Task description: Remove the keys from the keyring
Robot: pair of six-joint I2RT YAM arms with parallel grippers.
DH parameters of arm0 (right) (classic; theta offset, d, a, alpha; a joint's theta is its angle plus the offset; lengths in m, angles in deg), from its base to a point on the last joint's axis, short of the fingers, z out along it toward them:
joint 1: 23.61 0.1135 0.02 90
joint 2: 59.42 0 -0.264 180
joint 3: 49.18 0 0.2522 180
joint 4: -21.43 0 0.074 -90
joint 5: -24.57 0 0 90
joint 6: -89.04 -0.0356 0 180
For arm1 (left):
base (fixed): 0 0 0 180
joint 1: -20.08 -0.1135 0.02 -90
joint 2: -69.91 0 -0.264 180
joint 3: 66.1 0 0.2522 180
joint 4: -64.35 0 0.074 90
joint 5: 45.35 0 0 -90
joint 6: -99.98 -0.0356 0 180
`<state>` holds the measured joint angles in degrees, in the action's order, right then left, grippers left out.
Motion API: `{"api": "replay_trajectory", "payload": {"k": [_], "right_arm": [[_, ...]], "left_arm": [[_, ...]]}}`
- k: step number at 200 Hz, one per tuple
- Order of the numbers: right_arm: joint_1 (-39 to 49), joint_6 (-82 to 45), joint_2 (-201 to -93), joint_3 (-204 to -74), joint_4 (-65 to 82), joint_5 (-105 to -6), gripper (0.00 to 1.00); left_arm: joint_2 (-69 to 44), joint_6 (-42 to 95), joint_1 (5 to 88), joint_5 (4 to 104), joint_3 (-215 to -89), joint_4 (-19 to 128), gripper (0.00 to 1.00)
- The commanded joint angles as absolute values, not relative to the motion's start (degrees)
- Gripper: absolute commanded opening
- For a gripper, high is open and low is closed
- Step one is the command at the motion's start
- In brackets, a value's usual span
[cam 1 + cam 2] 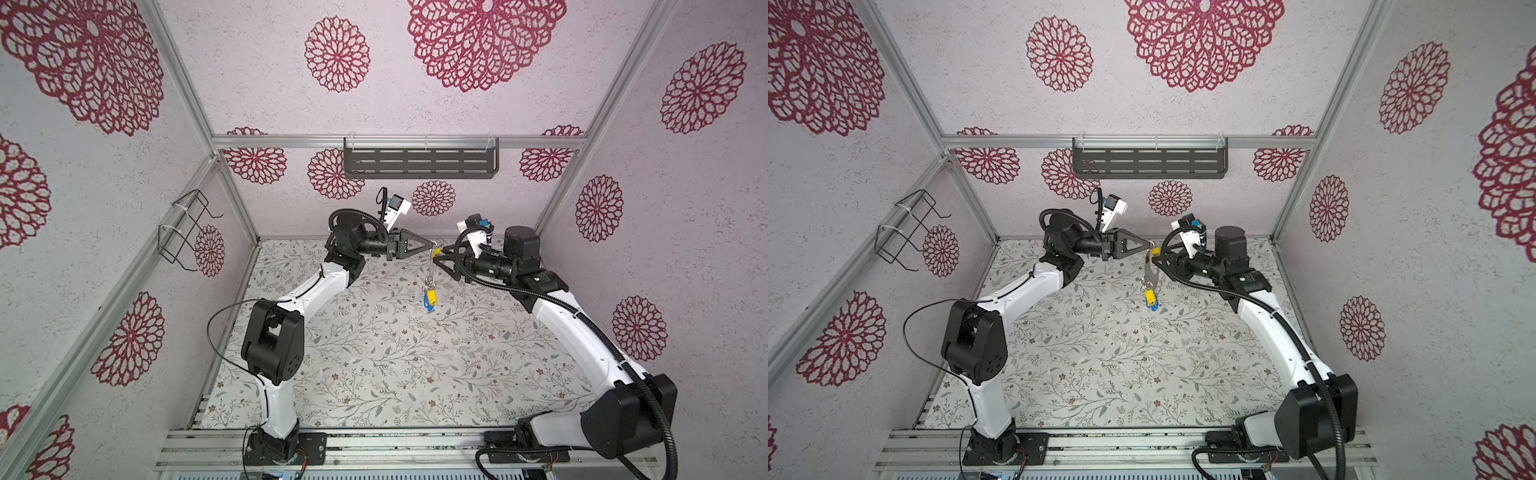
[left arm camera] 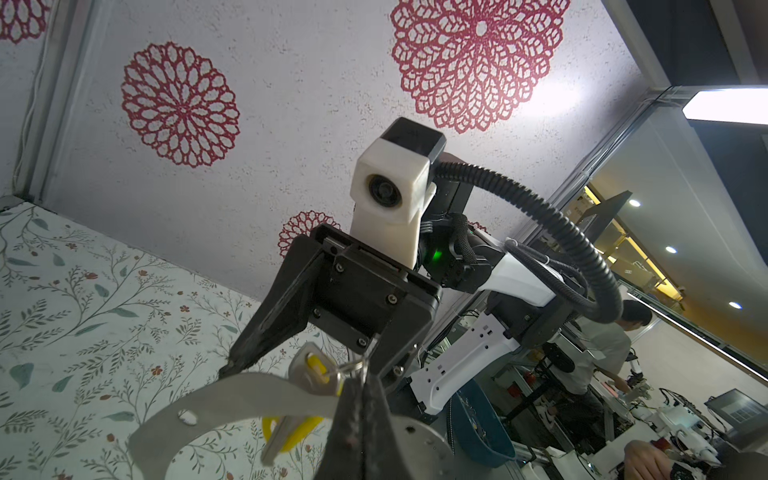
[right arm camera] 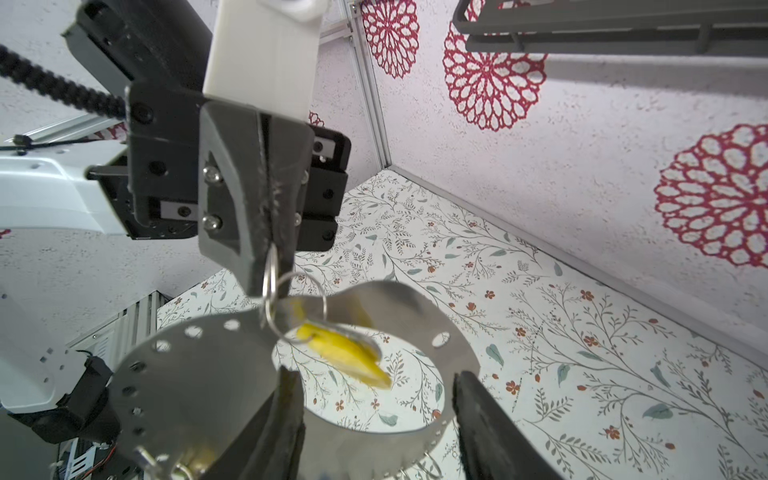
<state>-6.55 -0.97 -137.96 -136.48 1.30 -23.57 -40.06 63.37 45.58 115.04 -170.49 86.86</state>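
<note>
The right tool point(image 3: 376, 376) sits closest, its two dark fingers point(image 3: 486, 428) apart and covering part of the grey keyring point(image 3: 199, 374), which hangs in the air above the flower-printed table point(image 1: 374, 365). The left tool point(image 3: 272, 266) is clamped on a small ring point(image 3: 270, 291) at the keyring's top. White walls point(image 1: 685, 249) with red flower prints close in the cell. Three keys show: one yellow key point(image 1: 436, 251) by that ring, a second yellow key point(image 1: 432, 296) and a blue key point(image 1: 428, 306) at the bottom end. One slotted shelf point(image 1: 419, 163) and one wire rack point(image 1: 185, 224) hang on the walls.

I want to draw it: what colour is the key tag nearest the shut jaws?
Yellow; the key tag shows best in the right wrist view.
</note>
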Motion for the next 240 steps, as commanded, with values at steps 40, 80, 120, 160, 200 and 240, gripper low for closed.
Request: {"api": "replay_trajectory", "payload": {"k": [40, 80, 120, 160, 200, 240], "right_arm": [[-3.8, 1.44, -141.87, -144.67, -0.32, -23.81, 0.52], [-3.26, 2.33, -142.07, -145.69, -2.58, -26.56, 0.23], [-3.13, 2.41, -138.94, -143.04, -3.06, -28.94, 0.03], [-2.96, 2.54, -137.63, -140.37, -4.43, -32.76, 0.0], [0.93, -0.53, -138.94, -137.55, -0.73, -34.07, 0.0], [5.74, -3.18, -140.33, -135.48, 4.38, -35.64, 0.0]], "left_arm": [[-40.14, 59.11, 45.47, 114.9, -172.03, 82.93, 0.0], [-39.28, 55.08, 45.23, 114.19, -171.97, 77.88, 0.0], [-38.03, 49.44, 44.68, 110.43, -171.97, 71.92, 0.0], [-35.03, 43.39, 44.65, 101.09, -171.13, 65.85, 0.0], [-33.45, 51.74, 45.55, 93.35, -165.75, 81.09, 0.0], [-33.36, 56.08, 46.86, 84.63, -161.07, 93.4, 0.0]]}}
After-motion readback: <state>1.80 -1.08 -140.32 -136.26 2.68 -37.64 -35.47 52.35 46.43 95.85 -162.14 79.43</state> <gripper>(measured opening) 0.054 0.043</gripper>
